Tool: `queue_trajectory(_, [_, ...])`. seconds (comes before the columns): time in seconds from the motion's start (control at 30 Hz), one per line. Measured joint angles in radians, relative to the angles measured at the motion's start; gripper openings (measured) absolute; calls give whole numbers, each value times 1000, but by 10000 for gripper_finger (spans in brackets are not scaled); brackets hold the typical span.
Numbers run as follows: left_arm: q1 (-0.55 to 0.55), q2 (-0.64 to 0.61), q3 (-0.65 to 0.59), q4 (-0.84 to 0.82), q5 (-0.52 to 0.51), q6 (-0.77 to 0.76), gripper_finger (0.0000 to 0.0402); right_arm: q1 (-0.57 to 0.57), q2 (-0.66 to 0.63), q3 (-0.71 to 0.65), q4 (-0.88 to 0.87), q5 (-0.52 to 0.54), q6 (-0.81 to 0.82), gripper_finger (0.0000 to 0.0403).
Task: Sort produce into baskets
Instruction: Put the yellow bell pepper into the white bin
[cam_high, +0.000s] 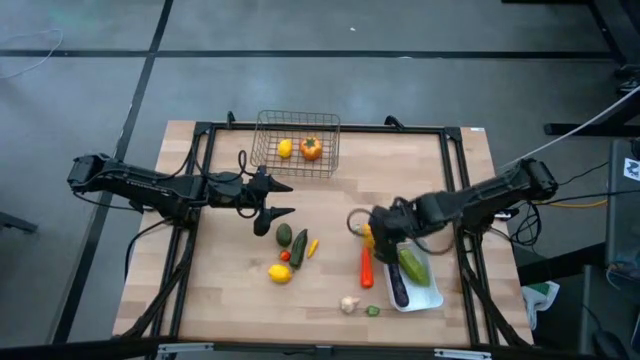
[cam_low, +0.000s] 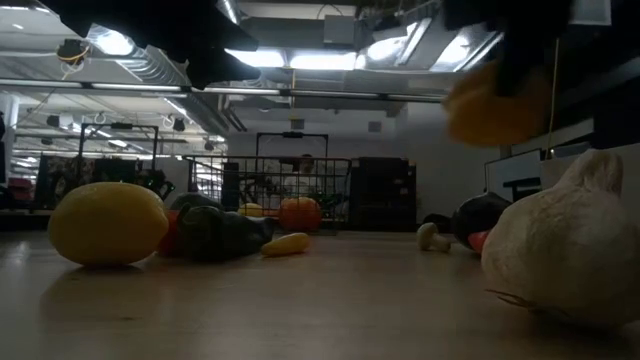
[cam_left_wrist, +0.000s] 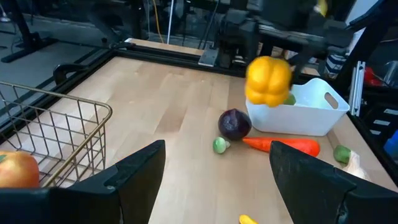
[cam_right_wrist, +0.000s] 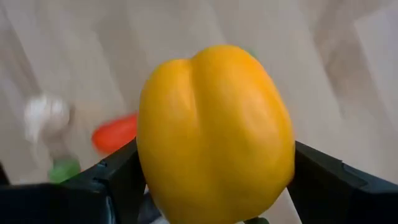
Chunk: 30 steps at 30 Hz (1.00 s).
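My right gripper (cam_high: 372, 236) is shut on a yellow pepper (cam_right_wrist: 214, 134) and holds it in the air beside the white tray (cam_high: 425, 298); the left wrist view shows the pepper (cam_left_wrist: 268, 81) above the tray's far end. The tray holds a green cucumber (cam_high: 412, 265). The wire basket (cam_high: 296, 168) at the far edge holds a lemon (cam_high: 285, 149) and an orange tomato (cam_high: 311, 148). My left gripper (cam_high: 278, 200) hangs open near the basket, above the table. My right gripper pinches the yellow pepper by its two opposite sides (cam_right_wrist: 149, 155) between its two fingers (cam_right_wrist: 118, 177). The fingers come from above, slanting steeply down. The pepper is lifted clear of the table and the tray.
A lemon (cam_high: 280, 272), two dark green pieces (cam_high: 285, 235) and a small yellow one (cam_high: 312, 247) lie mid-table. A carrot (cam_high: 367, 268), a red onion (cam_left_wrist: 235, 123), a garlic (cam_high: 349, 304) and a small green piece (cam_high: 372, 311) lie beside the tray.
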Motion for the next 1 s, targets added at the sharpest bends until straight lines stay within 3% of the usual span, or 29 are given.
queue_trajectory(0.47, [0, 0, 0, 0, 0, -32, 285, 283, 0, 0, -171, 67, 280, 310])
queue_trajectory(1.0, [0, 0, 0, 0, 0, -39, 285, 338, 1, -114, -131, 106, 278, 310])
